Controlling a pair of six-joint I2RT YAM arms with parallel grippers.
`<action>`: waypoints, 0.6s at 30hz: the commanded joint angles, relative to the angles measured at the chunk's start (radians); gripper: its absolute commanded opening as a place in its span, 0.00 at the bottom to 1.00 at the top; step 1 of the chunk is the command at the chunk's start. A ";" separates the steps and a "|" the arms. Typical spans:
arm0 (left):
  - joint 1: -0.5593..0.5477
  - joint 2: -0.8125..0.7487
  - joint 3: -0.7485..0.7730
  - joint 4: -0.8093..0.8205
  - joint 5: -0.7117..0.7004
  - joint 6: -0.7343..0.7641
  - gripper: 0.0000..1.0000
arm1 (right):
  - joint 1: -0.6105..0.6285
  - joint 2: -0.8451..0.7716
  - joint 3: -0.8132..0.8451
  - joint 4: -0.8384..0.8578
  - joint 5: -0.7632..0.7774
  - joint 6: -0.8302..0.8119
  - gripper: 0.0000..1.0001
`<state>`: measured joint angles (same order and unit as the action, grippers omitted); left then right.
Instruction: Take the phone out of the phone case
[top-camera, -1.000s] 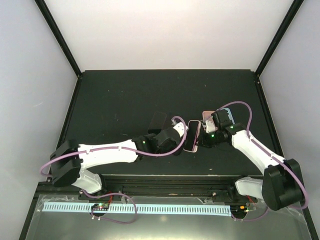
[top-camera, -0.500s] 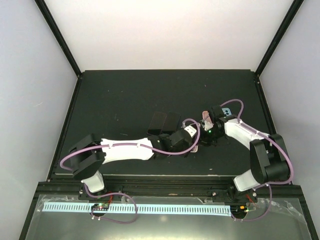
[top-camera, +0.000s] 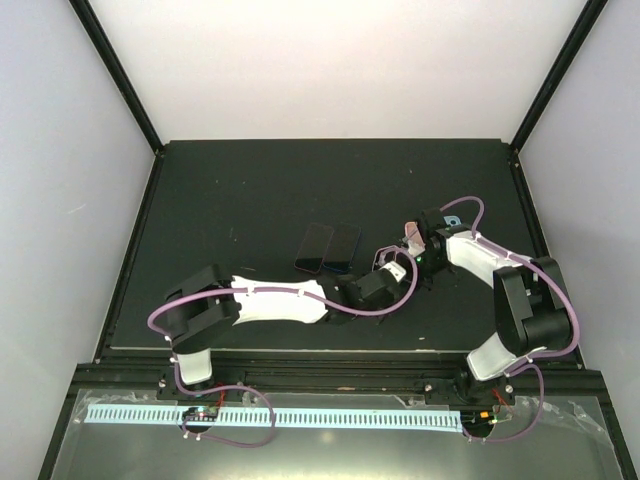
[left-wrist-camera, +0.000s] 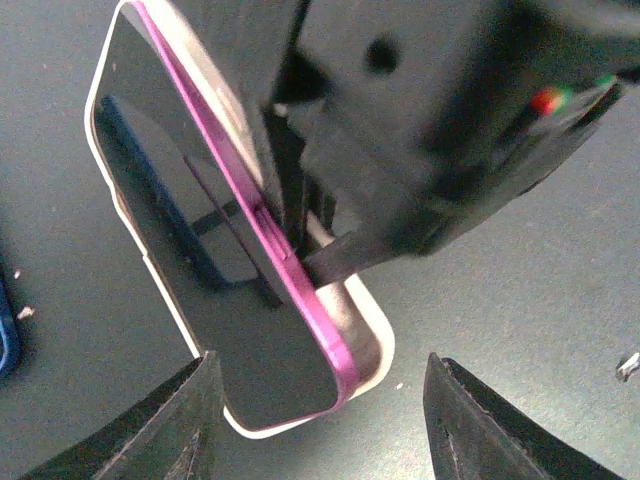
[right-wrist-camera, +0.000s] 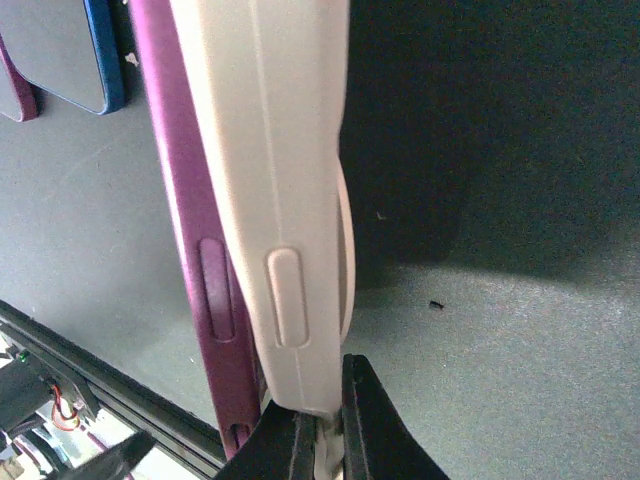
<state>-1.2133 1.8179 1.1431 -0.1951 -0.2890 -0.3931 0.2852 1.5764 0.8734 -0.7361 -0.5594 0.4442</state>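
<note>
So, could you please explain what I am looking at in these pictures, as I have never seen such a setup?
These are two robot arms bolted at the near edge of a dark table. One picture looks down from above: left arm on the left, right arm on the right. The other two come from a camera on each wrist. The right claw pinches the pale case, and the pink-edged phone sits partly out of it. The left claw is open, with the phone's end between its fingers. What look like two more phones lie flat nearby.
</note>
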 joint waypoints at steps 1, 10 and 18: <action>-0.020 0.031 0.068 -0.043 -0.068 0.003 0.57 | 0.002 0.012 0.012 0.045 0.006 -0.009 0.01; -0.024 0.054 0.086 -0.102 -0.141 -0.001 0.57 | -0.001 0.012 0.012 0.046 0.000 -0.011 0.01; -0.034 0.095 0.140 -0.191 -0.244 0.002 0.55 | -0.004 0.008 0.008 0.050 -0.008 -0.009 0.01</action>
<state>-1.2381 1.8843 1.2251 -0.3149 -0.4347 -0.3965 0.2852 1.5764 0.8734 -0.7315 -0.5674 0.4442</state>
